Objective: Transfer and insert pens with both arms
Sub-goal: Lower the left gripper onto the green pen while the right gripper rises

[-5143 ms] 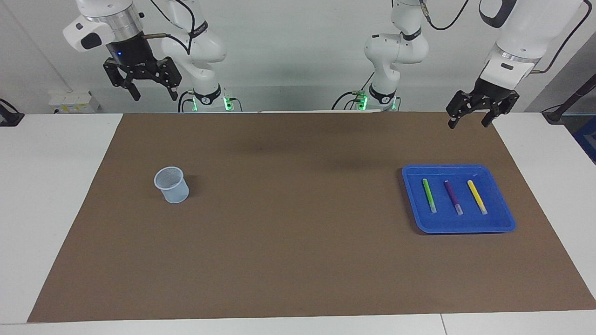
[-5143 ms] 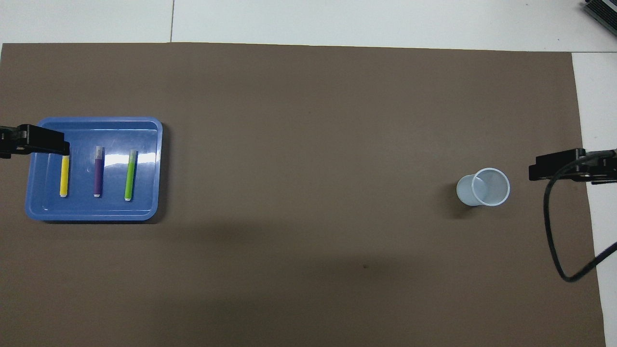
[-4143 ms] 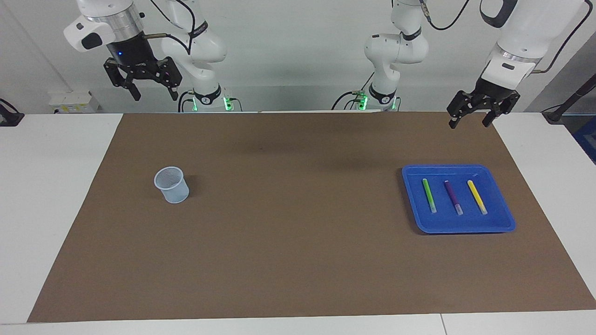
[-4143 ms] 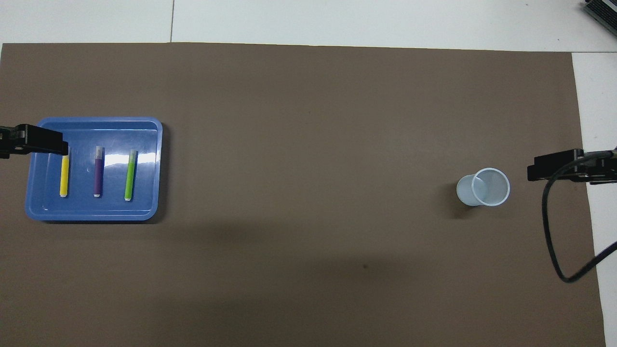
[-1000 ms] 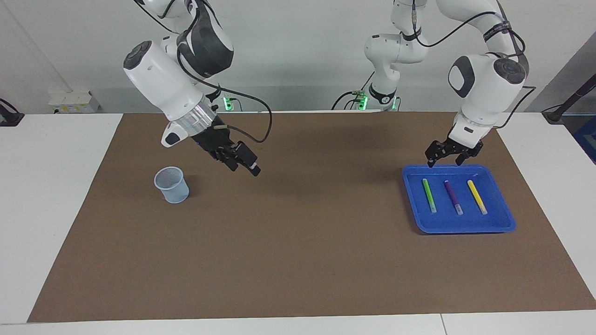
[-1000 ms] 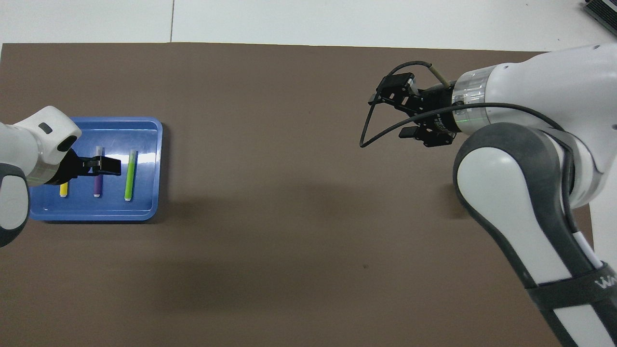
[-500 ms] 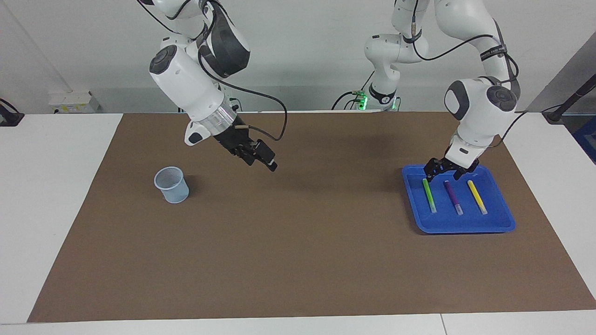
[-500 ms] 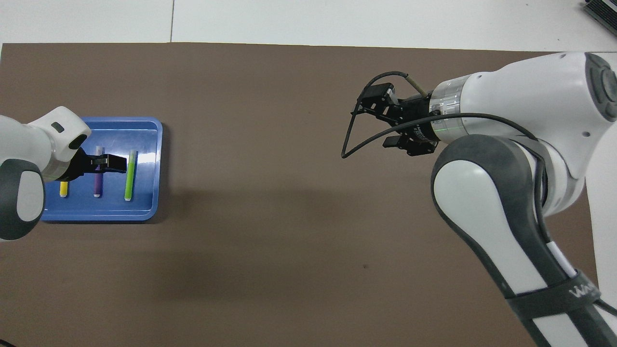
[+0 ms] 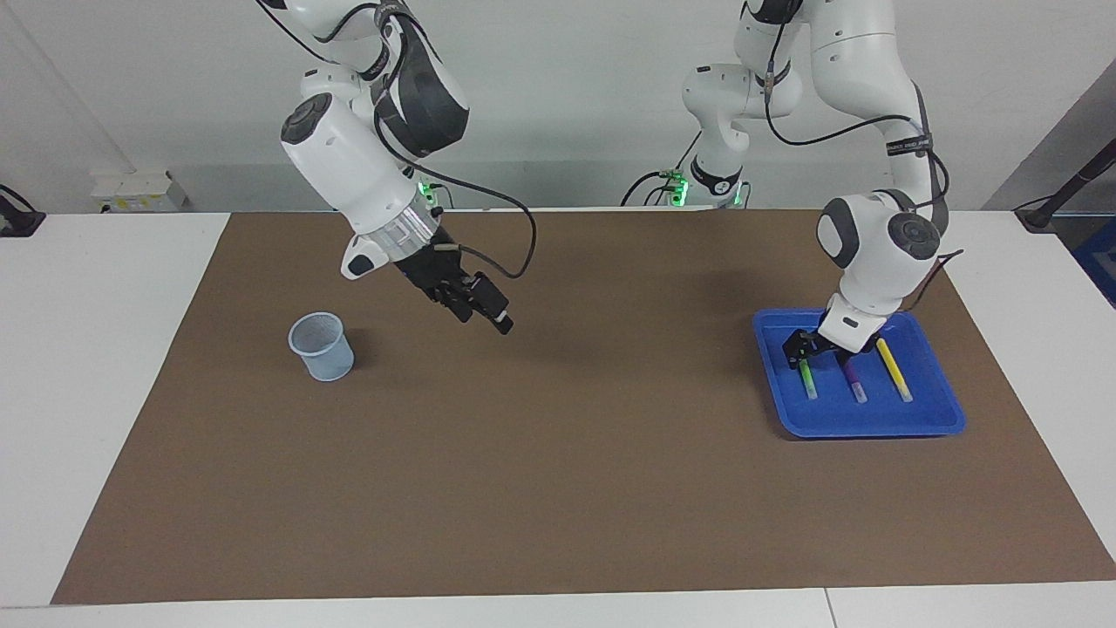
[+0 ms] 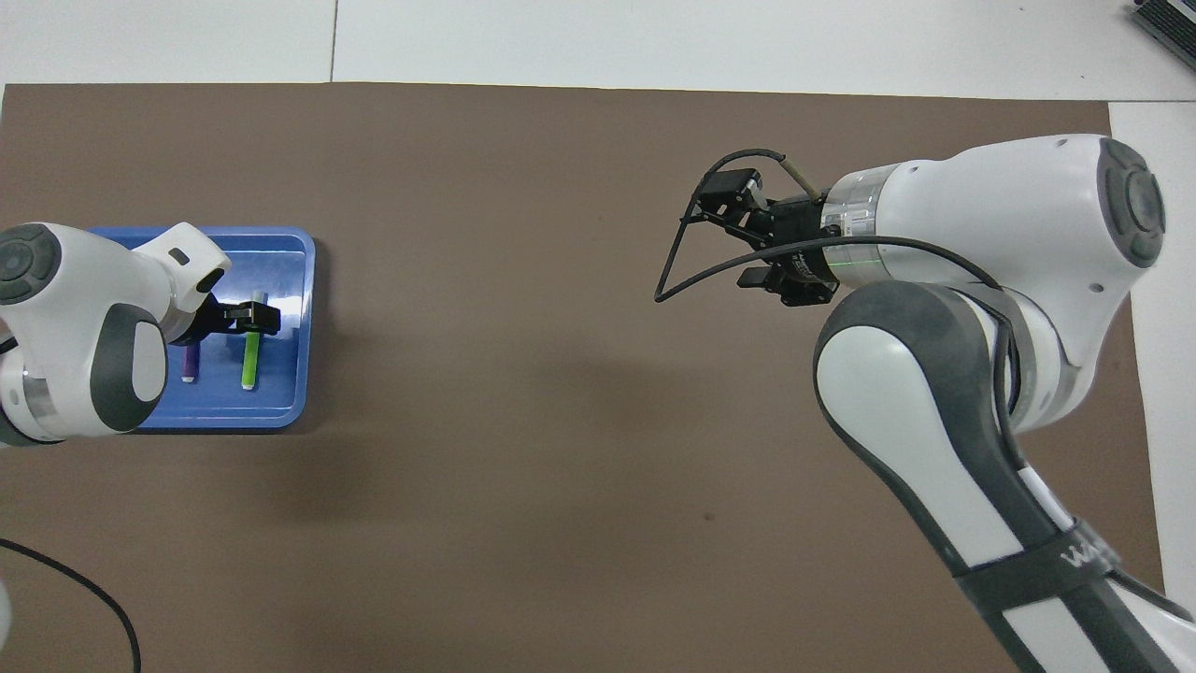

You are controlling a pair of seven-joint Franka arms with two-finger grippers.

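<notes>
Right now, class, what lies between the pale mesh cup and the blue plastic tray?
Bare brown mat on the table; the right gripper hangs above that stretch, as the facing view shows.

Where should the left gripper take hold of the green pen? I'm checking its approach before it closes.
Probably mid-barrel, from straight above. The green pen lies flat in the blue tray, apart from the purple pen, so the open left gripper over it could set one finger on each long side.

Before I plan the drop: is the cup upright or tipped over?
Upright. The cup stands on its base on the brown mat at the right arm's end, its round rim facing up, with nothing visible inside.
</notes>
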